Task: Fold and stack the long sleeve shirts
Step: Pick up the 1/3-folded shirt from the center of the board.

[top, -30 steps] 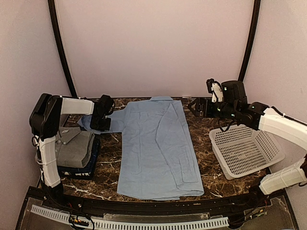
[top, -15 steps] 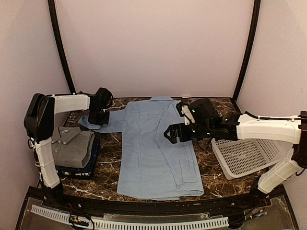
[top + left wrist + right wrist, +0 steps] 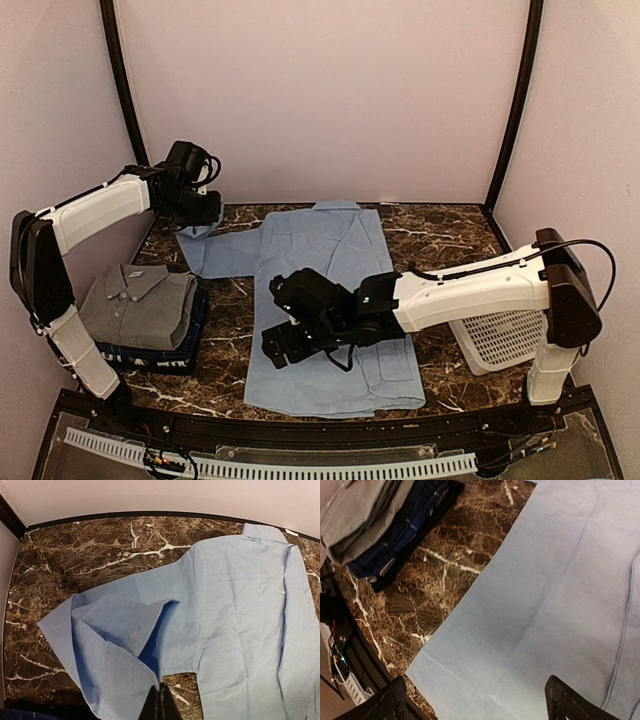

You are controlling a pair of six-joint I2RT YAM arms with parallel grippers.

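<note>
Light blue cloth runs up into your left gripper. Its fingers are clenched on the sleeve end of the light blue shirt, and the rest of the sleeve lies doubled over on the marble table. The shirt's body lies flat to the right of those fingers, collar at the far end. Your right gripper has its fingers spread wide, grasping nothing, over the shirt's near left corner, and cloth fills the span between them. Beyond its left finger the grey shirt lies folded on the dark navy shirt.
</note>
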